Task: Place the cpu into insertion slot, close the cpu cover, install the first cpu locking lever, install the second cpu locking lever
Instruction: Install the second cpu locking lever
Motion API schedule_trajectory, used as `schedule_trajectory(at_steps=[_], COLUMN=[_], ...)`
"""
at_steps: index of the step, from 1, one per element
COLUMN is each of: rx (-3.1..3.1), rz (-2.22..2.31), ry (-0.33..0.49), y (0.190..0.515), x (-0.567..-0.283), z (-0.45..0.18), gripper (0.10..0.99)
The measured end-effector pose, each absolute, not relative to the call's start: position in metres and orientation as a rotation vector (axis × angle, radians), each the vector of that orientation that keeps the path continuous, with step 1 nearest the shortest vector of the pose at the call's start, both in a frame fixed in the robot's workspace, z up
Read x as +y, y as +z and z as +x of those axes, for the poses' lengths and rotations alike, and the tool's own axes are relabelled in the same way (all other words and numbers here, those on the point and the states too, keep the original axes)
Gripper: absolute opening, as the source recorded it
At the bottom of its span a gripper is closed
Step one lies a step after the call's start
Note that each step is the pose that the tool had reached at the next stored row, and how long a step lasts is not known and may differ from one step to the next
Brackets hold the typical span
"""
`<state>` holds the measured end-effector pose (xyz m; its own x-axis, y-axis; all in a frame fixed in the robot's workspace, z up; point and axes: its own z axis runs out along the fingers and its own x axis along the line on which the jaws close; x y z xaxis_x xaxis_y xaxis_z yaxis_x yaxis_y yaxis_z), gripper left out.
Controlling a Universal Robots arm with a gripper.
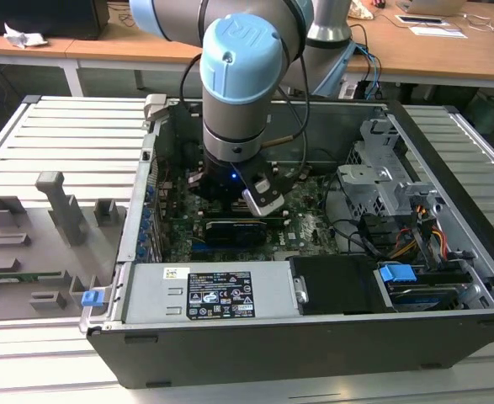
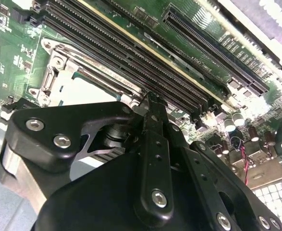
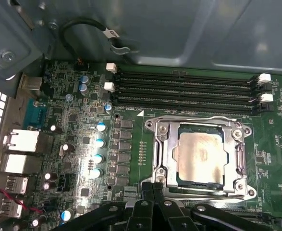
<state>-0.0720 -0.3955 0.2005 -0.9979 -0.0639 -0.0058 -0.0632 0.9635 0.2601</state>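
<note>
Gripper: black metal fingers (image 3: 153, 192) pressed together with no gap, nothing between them, tips down at the near edge of the chip socket in the first wrist view. In the second wrist view the same closed gripper (image 2: 153, 103) ends beside the socket's metal frame, just short of the long memory slots.
Arm: grey robot arm with a pale blue cap (image 1: 240, 50), reaching straight down into the open computer case in the exterior view, its black tool end low over the green board.
Chip: square, pale silvery-beige face with a brownish smear (image 3: 202, 153), lying flat inside the socket, just beyond the gripper tips.
Socket: dark square recess with a grey metal rim (image 3: 165, 144), set into the green board, holding the chip.
Cover: thin grey metal frame with a large square window (image 3: 198, 121), lying down flat around the chip, so the chip shows through the window.
Locking levers: thin metal rods run along the sides of the socket; whether they are latched is too hard to tell.
Memory slots: four long black slots with white end clips (image 3: 184, 89), lying side by side on the far side of the socket from the gripper.
Board: green circuit board (image 3: 78, 139) with small silver-topped cylinders and metal ports to one side of the socket.
Case: dark metal computer case (image 1: 272, 353) lying open on a slatted grey table (image 1: 70, 135), surrounding the board on all sides.
Fixtures: grey plastic holders (image 1: 57, 210) on the table, outside the case on the exterior view's left.
</note>
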Motion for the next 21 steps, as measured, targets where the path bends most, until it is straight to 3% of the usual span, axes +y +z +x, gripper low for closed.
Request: schedule_trajectory(at_steps=[21], rx=[-3.108], rz=[0.101], ry=[-0.431], y=[0.2031], x=[-0.3949], z=[-0.0788], gripper=[0.106])
